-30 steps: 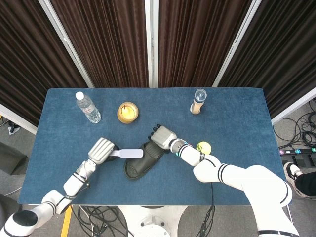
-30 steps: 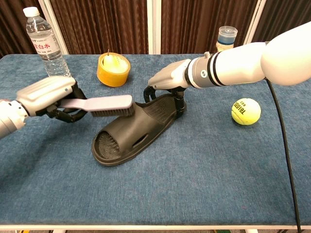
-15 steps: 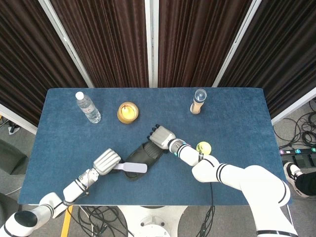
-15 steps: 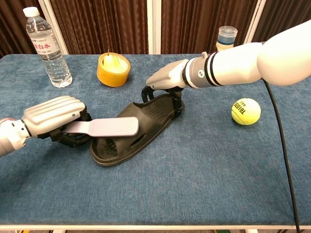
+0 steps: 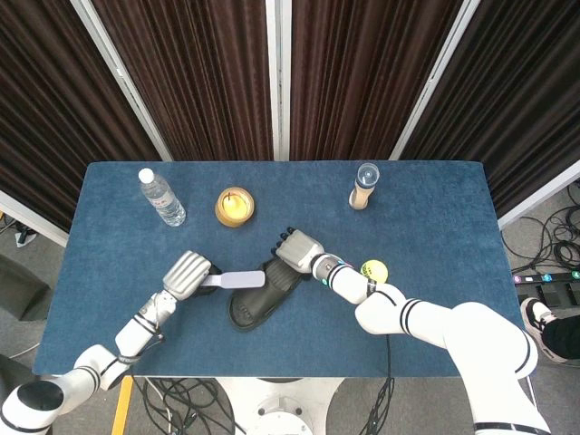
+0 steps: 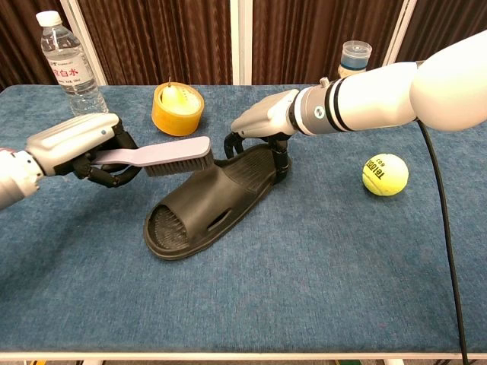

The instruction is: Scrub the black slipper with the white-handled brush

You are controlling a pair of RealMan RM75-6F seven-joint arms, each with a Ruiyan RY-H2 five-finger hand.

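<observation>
My left hand (image 6: 76, 146), wrapped round the white-handled brush (image 6: 163, 157), has swung it back up from the toe to the strap of the black slipper (image 6: 209, 201), mid-table, whose heel my right hand (image 6: 262, 122) pins, so scrubbing strokes are underway

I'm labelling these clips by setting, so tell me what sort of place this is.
Probably a robotics lab or recording booth: a blue-covered table enclosed by dark curtains, cables on the floor, and unrelated props like a tennis ball and water bottle.
</observation>
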